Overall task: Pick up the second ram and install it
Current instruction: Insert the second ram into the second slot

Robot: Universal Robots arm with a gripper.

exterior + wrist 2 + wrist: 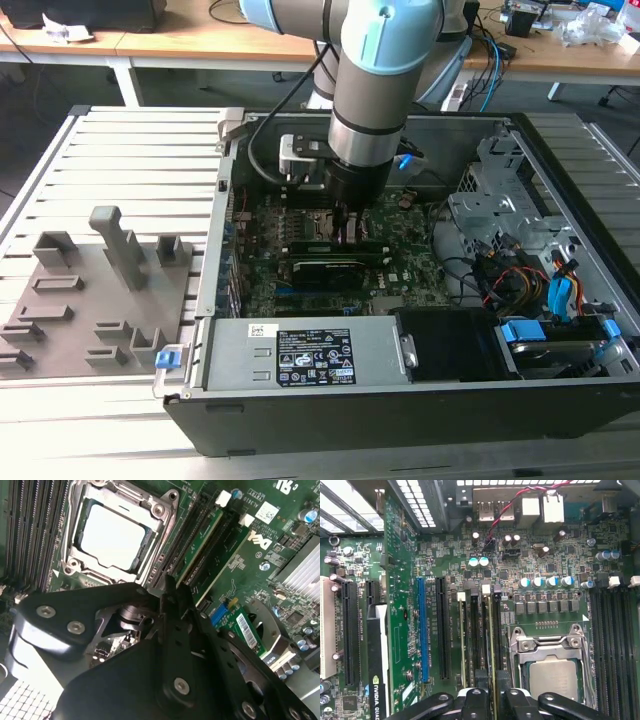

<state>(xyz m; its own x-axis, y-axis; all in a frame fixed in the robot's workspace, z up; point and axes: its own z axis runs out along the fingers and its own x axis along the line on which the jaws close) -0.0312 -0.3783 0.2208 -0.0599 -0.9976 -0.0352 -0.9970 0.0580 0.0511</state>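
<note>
The second ram (202, 542) is a narrow green stick standing on edge in a memory slot beside the CPU socket (112, 535). In the first wrist view the second ram (487, 630) runs from a white latch down between my fingers. My gripper (172, 587) is part open around the stick's near end, its black linkage hiding that end. In the exterior view my gripper (349, 232) reaches straight down into the open computer case, low over the motherboard (410, 270). In the first wrist view my gripper (488, 685) straddles the slot, and another stick (462, 635) sits in a neighbouring slot.
A grey holder tray (100, 300) with upright blocks lies outside the case at the exterior view's left. A black card (325, 270) lies just in front of the slots. The power supply (300, 355), drive cage (500, 200) and cables (520, 280) crowd the case.
</note>
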